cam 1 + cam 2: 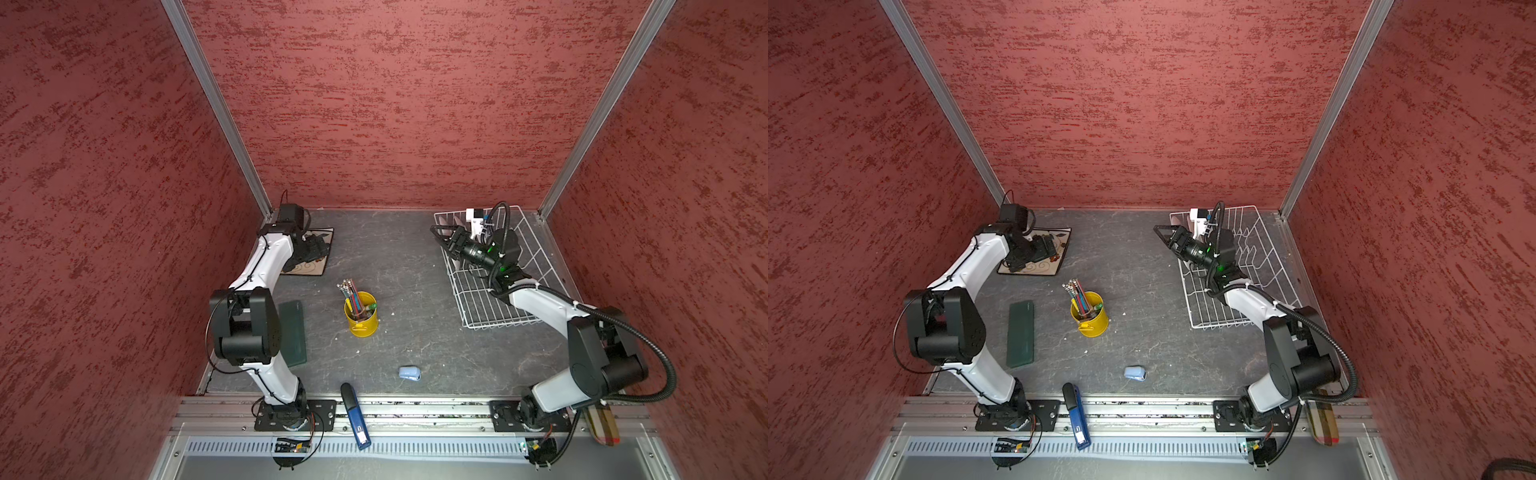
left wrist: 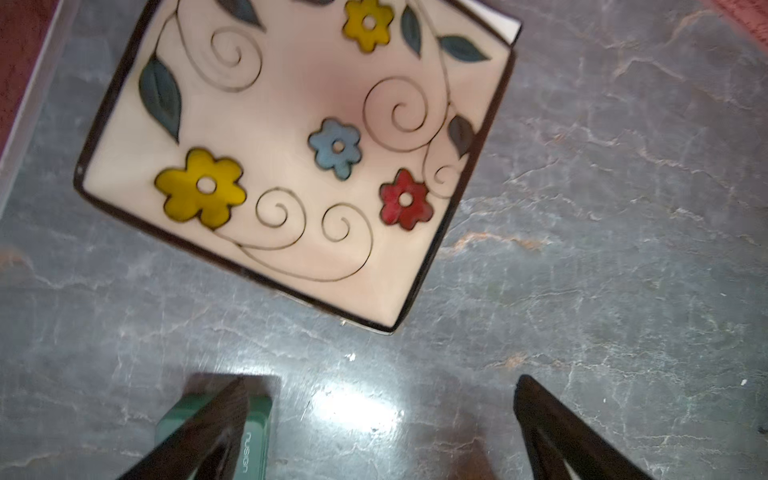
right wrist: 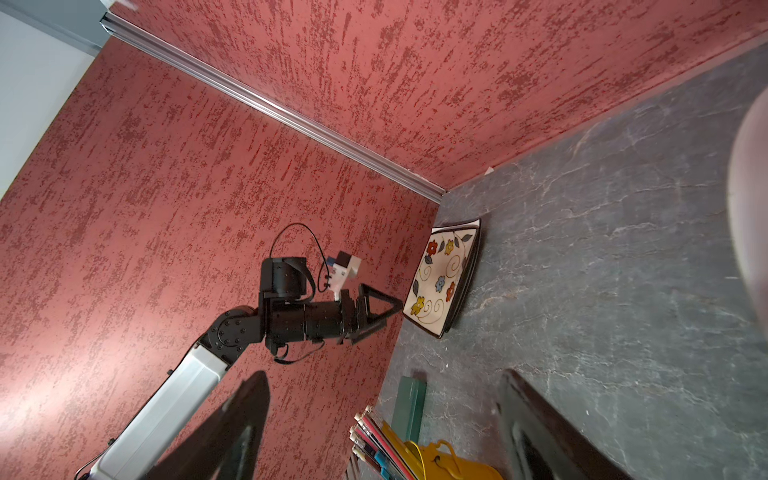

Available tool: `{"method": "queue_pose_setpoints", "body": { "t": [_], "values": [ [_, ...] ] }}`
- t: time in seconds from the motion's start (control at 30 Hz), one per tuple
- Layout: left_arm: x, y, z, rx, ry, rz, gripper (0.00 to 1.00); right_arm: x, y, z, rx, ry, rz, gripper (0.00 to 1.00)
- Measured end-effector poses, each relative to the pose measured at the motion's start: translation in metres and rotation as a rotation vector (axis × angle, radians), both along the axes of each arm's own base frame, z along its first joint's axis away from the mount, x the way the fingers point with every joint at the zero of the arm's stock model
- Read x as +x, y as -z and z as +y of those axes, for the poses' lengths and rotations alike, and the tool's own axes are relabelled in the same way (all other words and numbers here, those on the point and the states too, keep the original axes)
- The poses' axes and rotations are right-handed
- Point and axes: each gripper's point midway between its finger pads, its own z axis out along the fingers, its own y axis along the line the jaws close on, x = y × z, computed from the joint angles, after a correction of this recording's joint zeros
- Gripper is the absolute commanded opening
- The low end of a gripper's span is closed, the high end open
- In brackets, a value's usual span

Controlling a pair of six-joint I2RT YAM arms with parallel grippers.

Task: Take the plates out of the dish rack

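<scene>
Mid-unload: right hand point(image 1: 440, 237) spread over dish rack point(image 1: 490, 309), left hand point(image 2: 384, 384) spread above square plates point(image 2: 291, 145); next, probably pinching a rim.

I get even light in both top views, while the left wrist view is blurred, with white glare on the grey marbled tabletop point(image 2: 357, 409).

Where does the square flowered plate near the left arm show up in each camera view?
In a top view: square plate far left, partly hidden.
In a top view: square plate far left too.
Left wrist: square plate upper middle.
Right wrist: square plate centre.
Landmark: green case, in all four.
</scene>
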Motion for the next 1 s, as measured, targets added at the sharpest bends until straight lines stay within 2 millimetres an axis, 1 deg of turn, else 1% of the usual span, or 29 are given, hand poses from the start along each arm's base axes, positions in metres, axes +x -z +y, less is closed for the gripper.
{"method": "queue_pose_setpoints", "body": {
  "t": [0.1, 0.17, 0.27, 0.43, 0.63, 0.77, 0.93, 1.0],
  "values": [
    [-0.011, 0.011, 0.011, -0.029, -0.039, 0.017, 0.99, 0.001, -0.006, 0.001, 0.004, -0.002, -0.012, 0.87],
    [-0.013, 0.018, 0.016, -0.045, -0.06, 0.017, 0.99, 0.001, -0.007, 0.001, 0.005, -0.003, -0.017, 0.87],
    [-0.014, 0.026, 0.018, -0.072, -0.075, 0.015, 0.99, 0.001, -0.007, 0.001, 0.005, -0.003, -0.016, 0.87],
    [-0.004, 0.036, 0.016, -0.117, -0.085, -0.002, 0.99, 0.001, -0.007, 0.001, 0.004, -0.003, -0.014, 0.87],
    [0.002, 0.057, 0.016, -0.146, -0.091, 0.026, 0.99, 0.001, -0.006, 0.001, 0.001, -0.003, -0.014, 0.87],
    [0.006, 0.062, 0.016, -0.153, -0.091, 0.023, 0.99, 0.001, -0.006, 0.001, -0.001, -0.003, -0.013, 0.87],
    [0.011, 0.072, 0.017, -0.158, -0.097, 0.029, 0.99, -0.001, -0.01, 0.0, 0.001, -0.002, -0.02, 0.87],
    [0.013, 0.072, 0.017, -0.158, -0.098, 0.018, 1.0, -0.001, -0.011, 0.0, -0.001, -0.002, -0.024, 0.87]
  ]
}}
